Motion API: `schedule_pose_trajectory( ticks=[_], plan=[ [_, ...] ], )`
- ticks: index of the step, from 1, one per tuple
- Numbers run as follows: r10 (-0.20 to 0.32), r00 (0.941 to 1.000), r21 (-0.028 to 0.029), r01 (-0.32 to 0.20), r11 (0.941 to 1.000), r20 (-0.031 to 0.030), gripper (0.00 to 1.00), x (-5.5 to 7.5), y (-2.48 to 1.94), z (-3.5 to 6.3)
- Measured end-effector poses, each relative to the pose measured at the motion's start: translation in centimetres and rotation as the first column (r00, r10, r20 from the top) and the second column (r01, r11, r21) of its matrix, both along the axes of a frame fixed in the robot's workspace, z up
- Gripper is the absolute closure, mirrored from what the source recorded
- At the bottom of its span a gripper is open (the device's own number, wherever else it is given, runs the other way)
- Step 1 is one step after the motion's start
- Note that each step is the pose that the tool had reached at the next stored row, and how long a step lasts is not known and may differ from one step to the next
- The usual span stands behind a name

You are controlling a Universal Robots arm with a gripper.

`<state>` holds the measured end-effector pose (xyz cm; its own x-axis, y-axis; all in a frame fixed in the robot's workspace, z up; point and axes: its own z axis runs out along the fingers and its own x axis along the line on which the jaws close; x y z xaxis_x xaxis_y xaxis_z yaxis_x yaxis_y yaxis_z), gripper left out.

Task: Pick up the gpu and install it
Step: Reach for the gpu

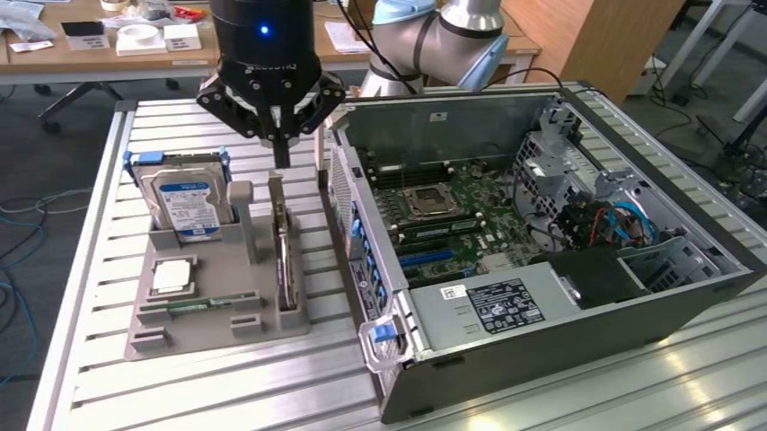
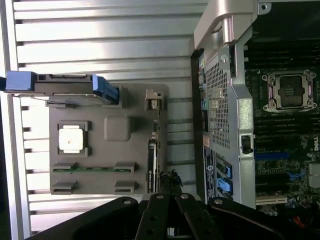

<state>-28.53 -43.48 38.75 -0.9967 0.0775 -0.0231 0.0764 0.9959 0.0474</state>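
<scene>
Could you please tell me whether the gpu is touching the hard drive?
Apart. The wrist view shows the gpu and the hard drive standing in separate slots, with bare gray holder between them.

The ribbed table (image 1: 180, 395) is bright, smooth metal — the tray (image 1: 225, 280) matt grey plastic, the gripper (image 1: 284, 160) glossy black.

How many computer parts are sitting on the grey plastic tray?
4: the silver hard drive standing upright, the square silver processor chip lying flat, the thin green memory stick next to it, and the black gpu on edge, below the gripper. None seems hidden.
</scene>
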Motion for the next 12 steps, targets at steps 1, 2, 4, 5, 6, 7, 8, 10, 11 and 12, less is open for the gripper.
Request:
schedule_pose_trajectory(
  ticks=[1, 2, 4, 5, 6, 7, 8, 10, 11, 12],
  plan=[
    [0.0, 1.0, 0.0, 0.0, 1.0, 0.0, 0.89, 0.0, -0.12, -0.03],
    [0.0, 1.0, 0.0, 0.0, 1.0, 0.0, 0.89, -0.1, -0.19, -0.05],
    [0.0, 1.0, 0.0001, 0.0, 1.0, 0.0001, 0.89, -0.3, -0.37, -0.1],
    [0.0, 1.0, 0.0001, 0.0, 1.0, 0.0001, 0.89, -0.4, -0.52, -0.12],
    [0.0, 1.0, 0.0, 0.0, 1.0, 0.0001, 0.89, -0.5, -0.69, -0.14],
    [0.0, 1.0, 0.0001, 0.0, 1.0, 0.0001, 0.89, -0.6, -0.84, -0.16],
    [0.0, 1.0, -0.0001, 0.0, 1.0, 0.0, 0.89, -0.7, -1.01, -0.18],
    [0.0, 1.0, 0.0, 0.0, 1.0, 0.0001, 0.89, -0.9, -1.47, -0.22],
    [0.0, 1.0, 0.0, 0.0, 1.0, 0.0, 0.89, -1.0, -1.7, -0.24],
    [0.0, 1.0, 0.0001, 0.0, 1.0, 0.0, 0.89, -1.1, -1.93, -0.26]
  ],
)
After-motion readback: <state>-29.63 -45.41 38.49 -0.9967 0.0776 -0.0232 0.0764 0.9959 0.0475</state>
